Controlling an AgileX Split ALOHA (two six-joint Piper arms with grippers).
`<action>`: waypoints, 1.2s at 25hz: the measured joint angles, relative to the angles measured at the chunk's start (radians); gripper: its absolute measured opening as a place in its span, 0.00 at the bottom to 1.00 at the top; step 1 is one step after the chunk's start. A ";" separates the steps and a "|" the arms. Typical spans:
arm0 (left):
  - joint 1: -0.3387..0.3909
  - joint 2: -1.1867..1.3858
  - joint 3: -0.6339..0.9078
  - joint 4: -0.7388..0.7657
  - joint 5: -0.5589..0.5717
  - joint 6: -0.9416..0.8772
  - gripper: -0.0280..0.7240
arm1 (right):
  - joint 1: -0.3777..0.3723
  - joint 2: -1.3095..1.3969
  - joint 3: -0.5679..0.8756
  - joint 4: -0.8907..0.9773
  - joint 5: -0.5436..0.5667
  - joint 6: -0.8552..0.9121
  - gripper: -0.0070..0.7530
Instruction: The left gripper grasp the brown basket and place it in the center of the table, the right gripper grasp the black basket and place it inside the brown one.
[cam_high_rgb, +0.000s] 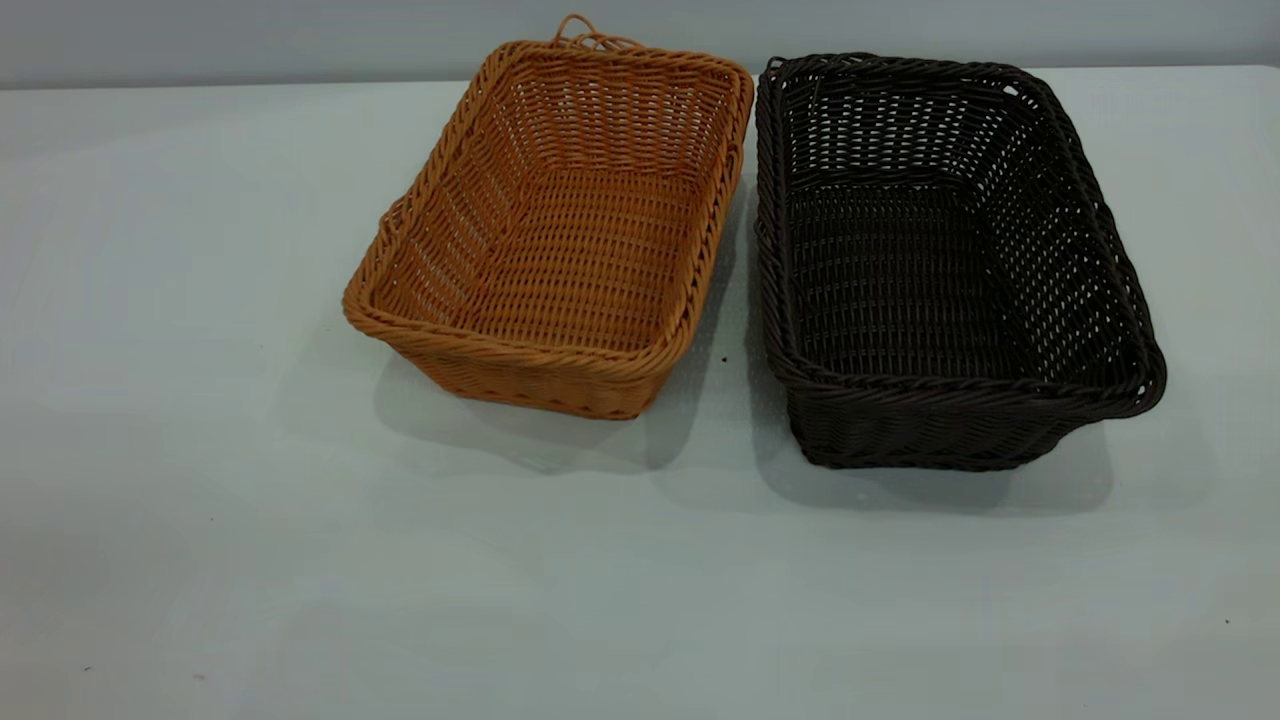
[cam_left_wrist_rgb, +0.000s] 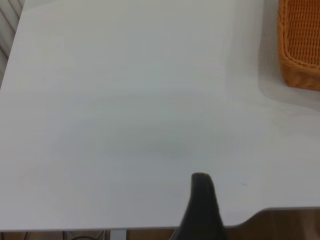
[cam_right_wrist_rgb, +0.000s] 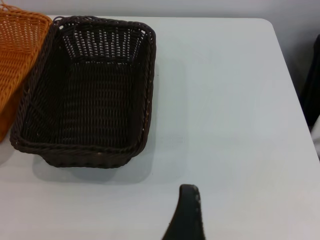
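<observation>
Left gripper (cam_left_wrist_rgb: 201, 200): only 1 dark fingertip shows, at the lower centre of the left wrist view, hanging over bare table (cam_left_wrist_rgb: 125, 125) and holding nothing; whether its fingers are spread or closed cannot be told. Right gripper (cam_right_wrist_rgb: 187, 210): likewise 1 dark fingertip at the lower centre of the right wrist view, over bare surface, empty, finger spacing not determinable. Neither arm appears in the exterior view. Brown basket (cam_high_rgb: 560, 230): upright and empty, in the upper centre of the exterior frame, slightly left of the middle, its small loop on the far short end; in the left wrist view only a corner of it shows at the upper right edge, well apart from that fingertip. Black basket (cam_high_rgb: 940, 260): upright and empty, just beside the brown one at centre right, the 2 far corners nearly touching, the near ends a little apart. Assessment: step 1, the grasp on the brown basket, is not yet begun; both baskets lie ungripped. The next move calls for the left gripper to travel to the brown basket's braided rim, straddle 1 wall with open fingers and close, taking care not to drag the neighbouring dark basket.
</observation>
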 joint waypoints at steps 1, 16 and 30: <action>0.000 0.000 0.000 0.000 0.000 0.000 0.73 | 0.000 0.000 0.000 0.000 0.000 0.000 0.76; 0.000 0.000 0.000 0.000 0.000 0.000 0.73 | 0.000 0.000 0.000 0.000 0.000 0.000 0.76; 0.000 0.034 -0.040 0.103 -0.051 -0.011 0.73 | 0.000 0.000 0.000 0.023 0.000 0.000 0.76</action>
